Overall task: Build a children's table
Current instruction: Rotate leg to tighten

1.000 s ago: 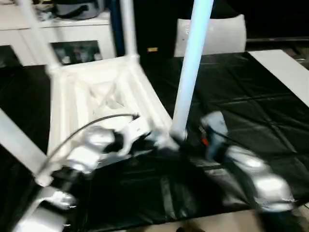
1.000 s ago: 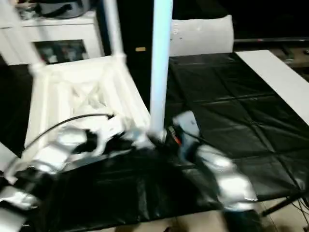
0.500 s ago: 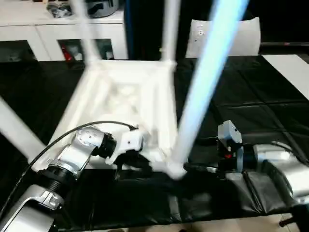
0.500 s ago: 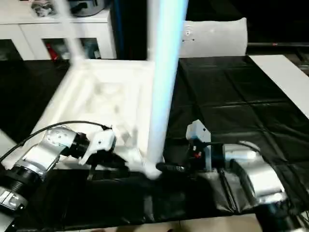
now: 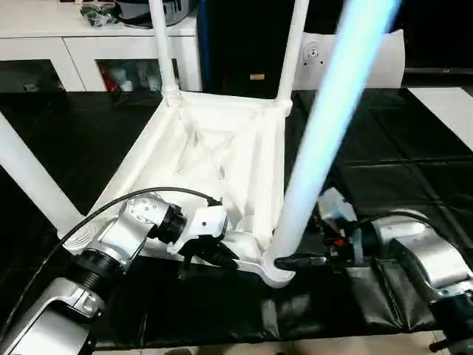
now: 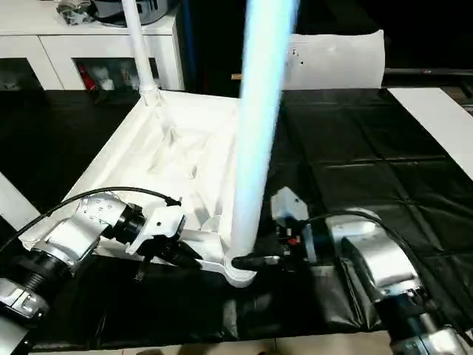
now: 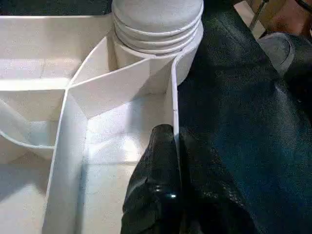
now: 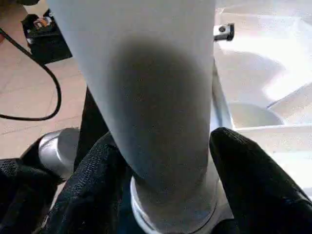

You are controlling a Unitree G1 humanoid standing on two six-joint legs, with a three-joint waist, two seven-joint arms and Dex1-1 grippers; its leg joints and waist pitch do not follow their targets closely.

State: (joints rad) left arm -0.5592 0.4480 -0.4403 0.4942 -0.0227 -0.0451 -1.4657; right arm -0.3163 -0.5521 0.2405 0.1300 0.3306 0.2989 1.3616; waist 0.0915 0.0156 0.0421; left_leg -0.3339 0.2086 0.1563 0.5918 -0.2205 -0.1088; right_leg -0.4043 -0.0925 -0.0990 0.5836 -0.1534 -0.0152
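Children's table (image 5: 214, 159) lies upside down on the black worktop (image 5: 414, 163), legs pointing up. Left gripper (image 7: 168, 161) — fingers clenched on the thin edge wall by the near corner socket. Right gripper (image 8: 161, 161) — fingers either side of the near leg (image 5: 321, 140), touching its base.

A black-covered work surface (image 5: 414, 148) fronts a white cabinet (image 5: 96, 44) with glass doors.

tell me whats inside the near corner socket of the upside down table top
A white leg stands in that socket, its ribbed collar showing in the left wrist view. The right gripper has a finger either side of the leg's base. The leg's end inside the socket is hidden.
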